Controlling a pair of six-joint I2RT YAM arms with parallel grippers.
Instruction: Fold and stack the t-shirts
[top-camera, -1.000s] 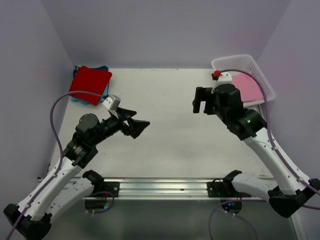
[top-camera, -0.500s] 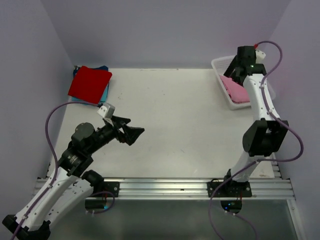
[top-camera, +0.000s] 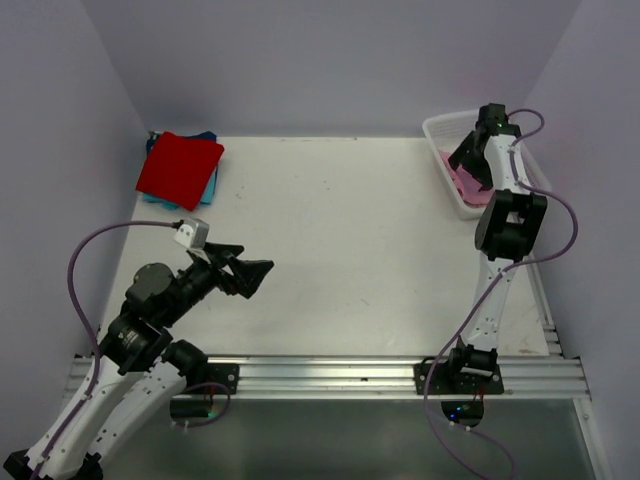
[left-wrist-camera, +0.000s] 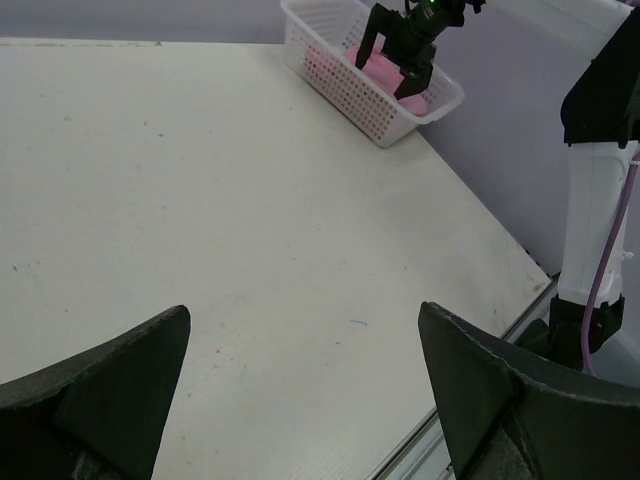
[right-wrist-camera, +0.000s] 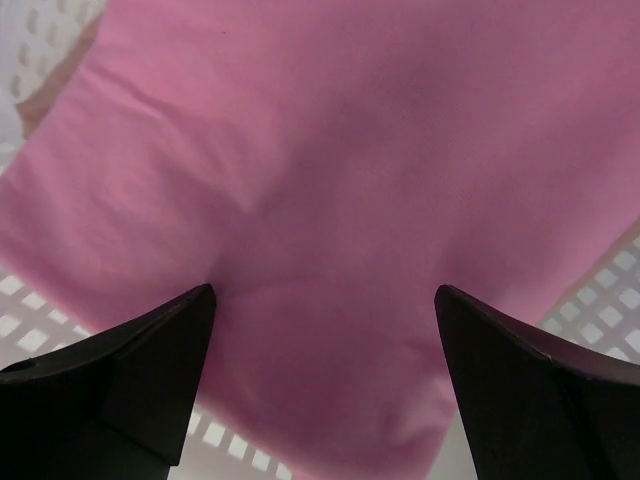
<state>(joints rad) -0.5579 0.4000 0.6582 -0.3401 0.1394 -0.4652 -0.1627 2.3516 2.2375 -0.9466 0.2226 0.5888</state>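
A pink t-shirt (top-camera: 466, 182) lies in the white basket (top-camera: 440, 128) at the back right; it also shows in the left wrist view (left-wrist-camera: 385, 68) and fills the right wrist view (right-wrist-camera: 330, 190). My right gripper (top-camera: 470, 160) is open, down inside the basket just above the pink shirt, its fingertips (right-wrist-camera: 170, 340) either side of the cloth. A folded red t-shirt (top-camera: 180, 168) lies on a blue one (top-camera: 155, 197) at the back left. My left gripper (top-camera: 258, 272) is open and empty above the table's front left, as the left wrist view (left-wrist-camera: 305, 350) shows.
The white table (top-camera: 330, 230) lies between the stack and the basket. The basket (left-wrist-camera: 350, 90) stands against the right wall. A metal rail (top-camera: 330, 375) runs along the near edge, with the arm bases on it.
My right arm has swung from above the table to the basket, and its gripper has come down onto the pink shirt. My left gripper has drawn back toward the front left.
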